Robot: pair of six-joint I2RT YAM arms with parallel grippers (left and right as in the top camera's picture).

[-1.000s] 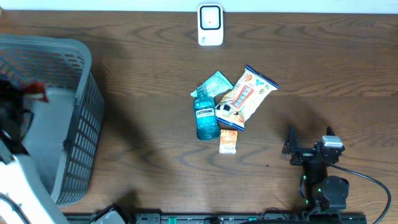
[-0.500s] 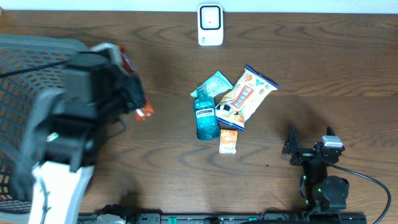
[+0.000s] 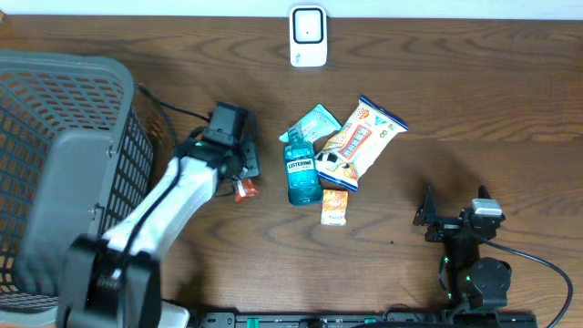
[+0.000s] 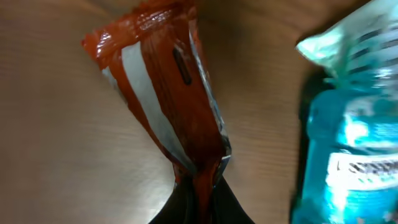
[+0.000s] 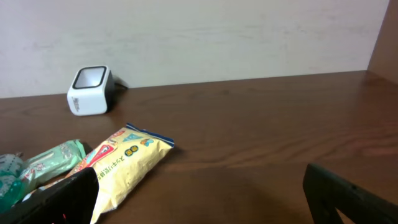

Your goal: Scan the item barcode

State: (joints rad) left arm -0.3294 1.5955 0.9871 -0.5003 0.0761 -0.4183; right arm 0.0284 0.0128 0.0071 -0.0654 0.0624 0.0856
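Observation:
My left gripper (image 3: pixel 240 179) is shut on the end of an orange-red snack packet (image 3: pixel 243 189), low over the table just left of the blue mouthwash bottle (image 3: pixel 301 175). In the left wrist view the packet (image 4: pixel 165 93) stretches away from the pinching gripper (image 4: pixel 200 190), white stripe showing. I see no barcode on this face. The white barcode scanner (image 3: pixel 308 36) stands at the table's far edge, also in the right wrist view as the scanner (image 5: pixel 90 91). My right gripper (image 3: pixel 453 215) rests open at the front right, holding nothing.
A grey mesh basket (image 3: pixel 84 66) fills the left side. Right of the packet lie the bottle (image 4: pixel 348 149), a green pouch (image 3: pixel 314 123), a yellow snack bag (image 3: pixel 360 141) and a small orange box (image 3: pixel 334 207). The yellow bag (image 5: pixel 124 162) lies ahead of the right gripper (image 5: pixel 202 205).
The left arm has swung out of the basket and to the right, carrying the orange-red packet down beside the blue bottle. The right arm has not moved.

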